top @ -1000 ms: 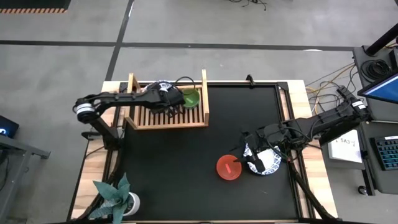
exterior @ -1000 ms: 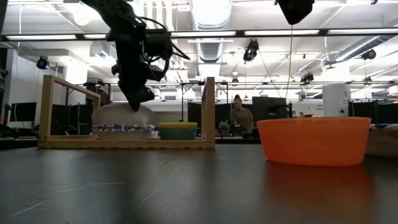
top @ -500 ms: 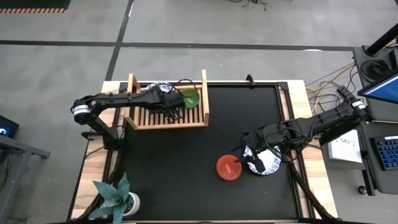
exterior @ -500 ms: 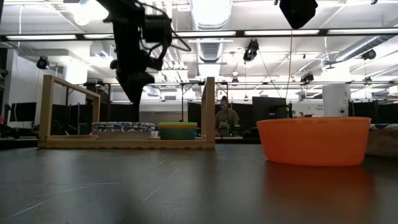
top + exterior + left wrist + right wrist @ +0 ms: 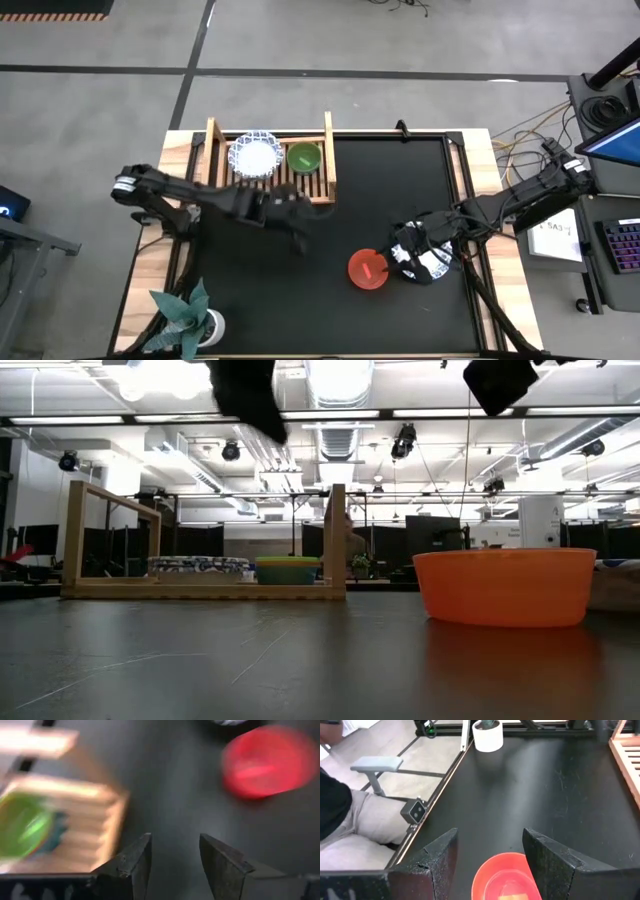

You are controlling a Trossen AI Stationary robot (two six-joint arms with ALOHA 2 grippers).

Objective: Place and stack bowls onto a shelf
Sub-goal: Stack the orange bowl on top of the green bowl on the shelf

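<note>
the red bowl (image 5: 367, 269) sits just left of the right gripper (image 5: 408, 254), fingers apart; the left gripper (image 5: 299, 232), also apart, is farther off.

1. The light wooden slatted shelf (image 5: 270, 172) is the landmark. Its far half holds a white bowl with a blue patterned rim (image 5: 254, 155) and a green bowl (image 5: 304, 156) side by side; its near slats lie bare.
2. Just in front of the shelf's near right corner hangs the left gripper (image 5: 298, 231), fingers apart, above the black tabletop mat (image 5: 260, 290).
3. Well right of the shelf, a red bowl (image 5: 368, 269) and another white blue-rimmed bowl (image 5: 424, 262) under the right gripper (image 5: 405, 255) block that side.
4. A potted plant (image 5: 190, 317) stands well in front of the shelf's left end.
</note>
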